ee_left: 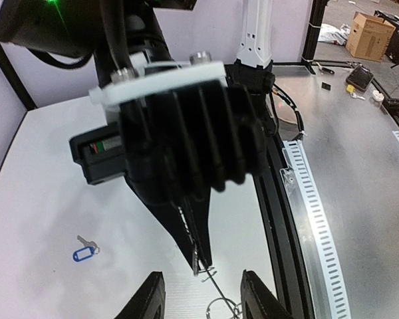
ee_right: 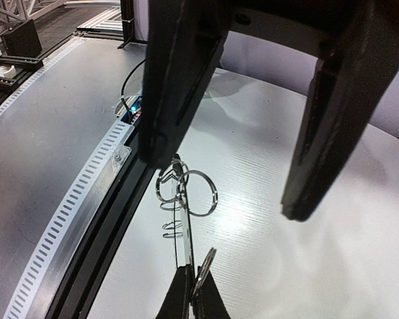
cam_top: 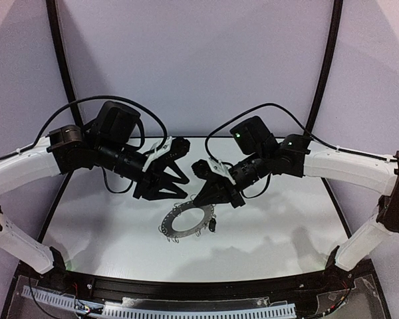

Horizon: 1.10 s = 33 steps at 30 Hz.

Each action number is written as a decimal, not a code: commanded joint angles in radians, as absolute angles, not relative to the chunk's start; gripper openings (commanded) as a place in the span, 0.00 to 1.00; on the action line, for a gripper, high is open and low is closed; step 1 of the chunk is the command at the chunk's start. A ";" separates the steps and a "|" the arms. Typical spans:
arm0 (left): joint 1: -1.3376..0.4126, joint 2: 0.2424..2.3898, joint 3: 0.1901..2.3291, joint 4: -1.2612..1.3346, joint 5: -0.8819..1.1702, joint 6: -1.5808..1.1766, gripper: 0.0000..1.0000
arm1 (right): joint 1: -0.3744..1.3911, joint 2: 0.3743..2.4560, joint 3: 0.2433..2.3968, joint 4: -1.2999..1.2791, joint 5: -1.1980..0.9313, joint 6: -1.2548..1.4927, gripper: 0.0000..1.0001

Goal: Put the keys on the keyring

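The keyring [cam_top: 175, 226] is a dark grey disc with small wire loops, held above the table between the two arms. My right gripper [cam_top: 201, 199] is shut on its far rim. In the right wrist view the right gripper [ee_right: 194, 292] pinches the disc edge-on [ee_right: 186, 229], with wire loops [ee_right: 201, 193] beyond. My left gripper [cam_top: 165, 189] is open and empty just left of the ring; its own fingers [ee_left: 149, 299] frame the pinched rim [ee_left: 216, 286]. The black-headed key [cam_top: 213, 226] lies by the ring's right edge. The blue-tagged key [ee_left: 85, 253] lies on the table; I cannot find it in the top view.
The black rail [cam_top: 186, 290] runs along the table's near edge, close to the ring in both wrist views. The table is white with a black border. Black frame posts [cam_top: 60, 60] and cables stand behind the arms.
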<state>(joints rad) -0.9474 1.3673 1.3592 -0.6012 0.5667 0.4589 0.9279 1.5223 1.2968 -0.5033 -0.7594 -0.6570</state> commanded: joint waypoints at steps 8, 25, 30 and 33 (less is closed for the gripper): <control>-0.952 1.449 1.433 -0.626 0.559 0.427 0.27 | 0.934 1.541 1.346 -0.455 -0.744 -0.650 0.00; -0.954 1.463 1.407 -0.623 0.465 0.461 0.02 | 0.936 1.527 1.350 -0.425 -0.764 -0.628 0.00; -0.953 1.441 1.380 -0.575 0.488 0.443 0.01 | 0.936 1.526 1.350 -0.429 -0.759 -0.628 0.00; -0.953 1.430 1.360 -0.552 0.477 0.410 0.01 | 0.936 1.515 1.337 -0.414 -0.751 -0.625 0.00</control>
